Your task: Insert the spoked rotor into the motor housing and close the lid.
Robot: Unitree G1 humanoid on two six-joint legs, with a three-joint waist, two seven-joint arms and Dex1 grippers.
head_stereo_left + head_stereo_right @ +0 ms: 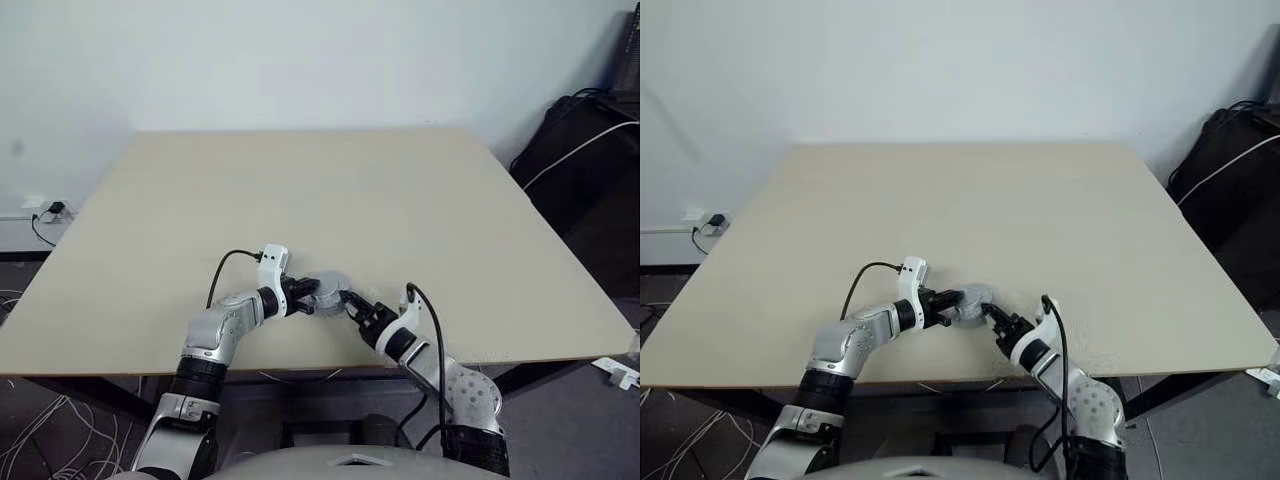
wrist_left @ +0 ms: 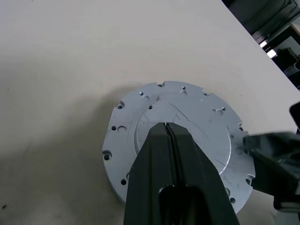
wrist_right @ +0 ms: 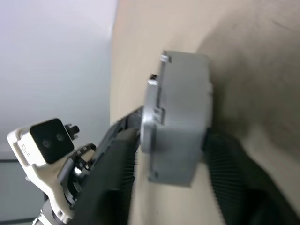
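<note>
Near the front edge of the pale surface, both arms meet over one small grey puck. That's the motor housing, and the lid is already on top of it, plain grey face up, ringed with small holes and notches.

The left pincer comes in from the robot's left, its two black fingers pressed together with no gap between them, tips resting on the raised centre of the lid. It grips nothing; it lies on top.

The right pincer reaches in from the robot's right, and its wrist camera tells the story: one black finger sits against the lid side of the puck, the other against the opposite face, the closed housing between them. The jaws stand apart about the thickness of the puck; whether they clamp it or merely bracket it, I cannot tell.

The puck itself rests on the surface between the two wrists, just in from the near edge. The spoked rotor cannot be made out with the lid on.

Further back lies bare tabletop, then a white wall. Off the robot's far right, a dark bag with a white cable draped over it.
</note>
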